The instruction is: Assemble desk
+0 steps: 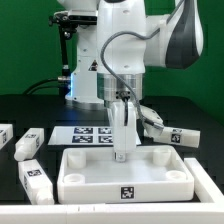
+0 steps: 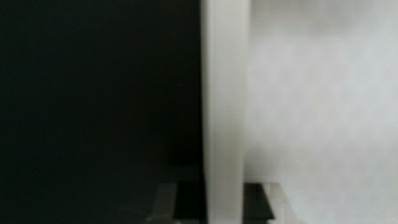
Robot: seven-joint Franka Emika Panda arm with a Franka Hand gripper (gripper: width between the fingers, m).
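gripper [image 1: 120, 153]: clamped shut, fingertips pinching the panel [image 1: 100, 186] at its far rim, about midway along, so it's holding the panel, not a leg
rim [image 2: 228, 100]: in the wrist view it runs straight between the fingertips, black table [image 1: 40, 110] one side, white panel floor the other
panel: flat on the table, rimmed side up, just in front of the marker board [image 1: 93, 135]
legs [image 1: 28, 145]: loose, three on the exterior view's left, at least one on its right, none standing in the panel
why that grip: my guess, the thin rim is the only handle for dragging the panel into place before legs go in

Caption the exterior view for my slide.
Shut gripper points down inside the rimmed desk panel; loose legs lie on either side.
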